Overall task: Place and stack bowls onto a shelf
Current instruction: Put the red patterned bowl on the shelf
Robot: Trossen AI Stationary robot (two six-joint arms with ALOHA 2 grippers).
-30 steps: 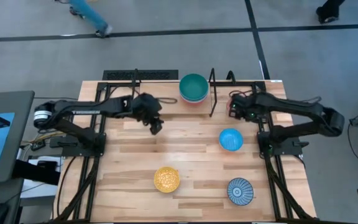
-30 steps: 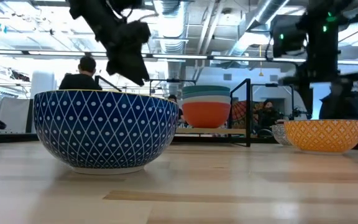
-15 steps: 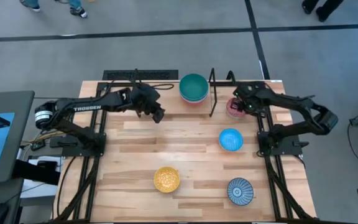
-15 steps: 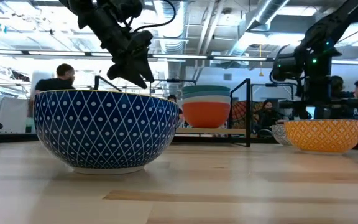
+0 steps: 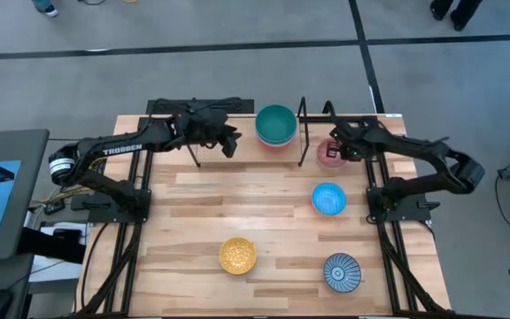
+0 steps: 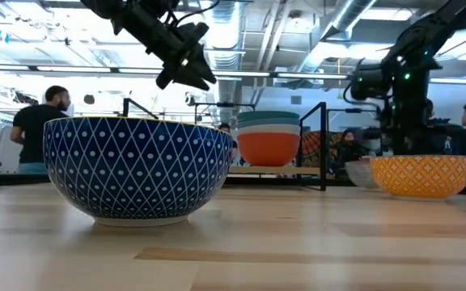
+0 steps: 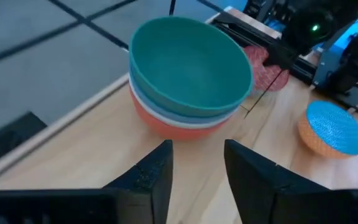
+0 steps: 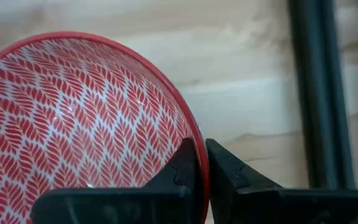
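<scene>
My right hand (image 8: 201,171) is pinching the rim of the pink-red patterned bowl (image 5: 329,153), one finger inside the wall and one outside, pressed together on it. The bowl sits at the far right of the table (image 5: 273,217), just to the right of the black wire frame of the shelf (image 5: 303,133).

The stack (image 5: 275,126) on the shelf, teal bowl (image 7: 188,65) on top with light blue, white and red-orange under it, lies to the left of my right hand, on the other side of that black upright. That is the relation the next move turns on, I judge: the bowl must be lifted clear of the upright and carried left before it can come down onto the teal one.

My left hand (image 7: 197,171) hovers just to the left of the stack, its fingers spread and holding nothing. It is nearer the stack than my right, but it is empty.

Still loose on the table are the blue bowl (image 5: 328,199), nearer than my right hand, the yellow patterned bowl (image 5: 237,256) and the blue-white radial striped bowl (image 5: 342,271) at the near edge.
</scene>
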